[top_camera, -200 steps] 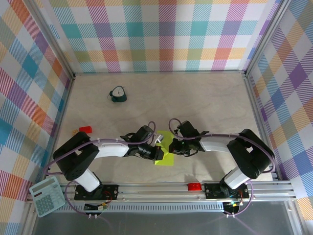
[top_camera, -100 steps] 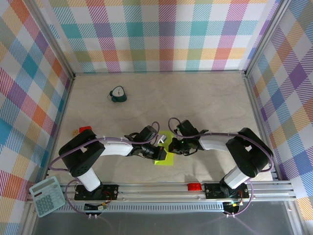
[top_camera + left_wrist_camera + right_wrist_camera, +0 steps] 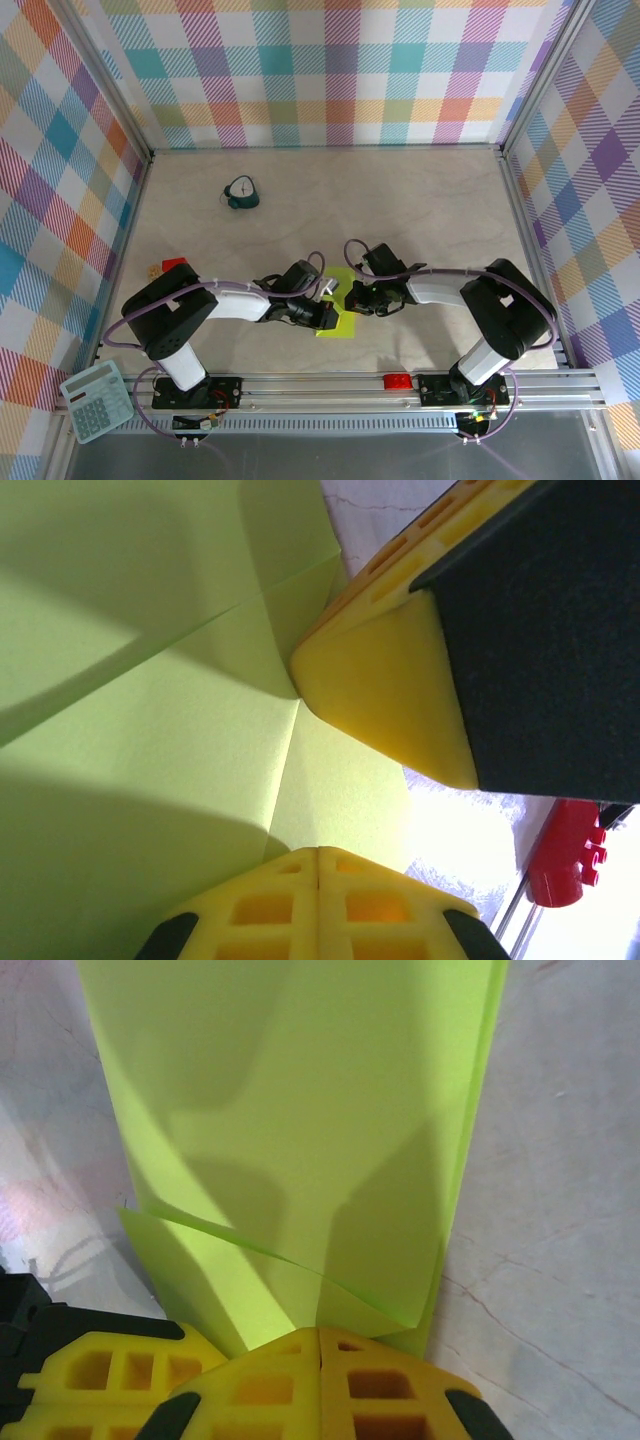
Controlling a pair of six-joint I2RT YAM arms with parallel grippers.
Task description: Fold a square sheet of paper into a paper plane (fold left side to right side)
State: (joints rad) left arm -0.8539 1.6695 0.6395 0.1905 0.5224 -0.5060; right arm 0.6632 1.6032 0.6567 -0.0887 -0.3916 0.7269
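The square sheet of paper (image 3: pixel 340 318) lies folded into a narrow lime strip on the table between the two arms. My left gripper (image 3: pixel 326 311) is shut, its tips resting on the strip's left side (image 3: pixel 318 852) beside a crease in the paper (image 3: pixel 150 730). My right gripper (image 3: pixel 352 298) is shut too, its joined tips (image 3: pixel 320 1332) pressing the paper about midway along the strip, where a slanted flap edge lifts slightly. The right gripper's yellow finger (image 3: pixel 390 690) touches the sheet close to my left tips. A paper plane is out of view.
A teal clock (image 3: pixel 241 193) stands at the back left. One red block (image 3: pixel 176 265) lies at the left edge, and another red block (image 3: pixel 398 381) (image 3: pixel 560 855) sits on the front rail. A calculator (image 3: pixel 95 400) is at the near left corner. Plaid walls enclose three sides.
The left arm has shifted slightly, its elbow drifting right. Both grippers stay shut on the paper at about the same spot.
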